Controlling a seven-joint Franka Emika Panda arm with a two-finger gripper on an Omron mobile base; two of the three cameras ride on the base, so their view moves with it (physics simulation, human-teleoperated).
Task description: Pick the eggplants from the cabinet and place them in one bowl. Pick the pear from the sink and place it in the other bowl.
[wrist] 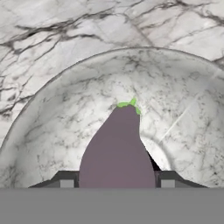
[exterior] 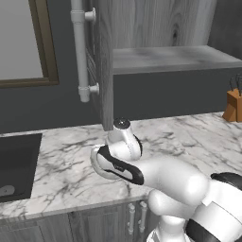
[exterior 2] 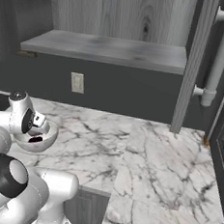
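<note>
In the hand view a dark purple eggplant (wrist: 118, 148) with a green stem tip sits between my fingertips, and my gripper (wrist: 117, 179) is shut on it. It hangs inside the pale speckled bowl (wrist: 52, 122). The right base view shows that bowl (exterior 2: 47, 138) on the marble counter at the left, with my hand lowered into it and a dark lump of eggplant (exterior 2: 36, 138) in its mouth. The grey cabinet shelf (exterior 2: 110, 50) stands above, its door (exterior 2: 193, 63) swung open. The black sink (exterior: 16, 163) lies at the far left. The pear and the brown wooden bowl are out of view.
A knife block (exterior: 234, 106) stands at the counter's right end. The open cabinet door (exterior: 106, 71) with its long white handle (exterior: 80, 47) juts out over the counter. A wall outlet (exterior 2: 77, 82) sits below the shelf. The grey drain (exterior: 5, 190) shows in the sink.
</note>
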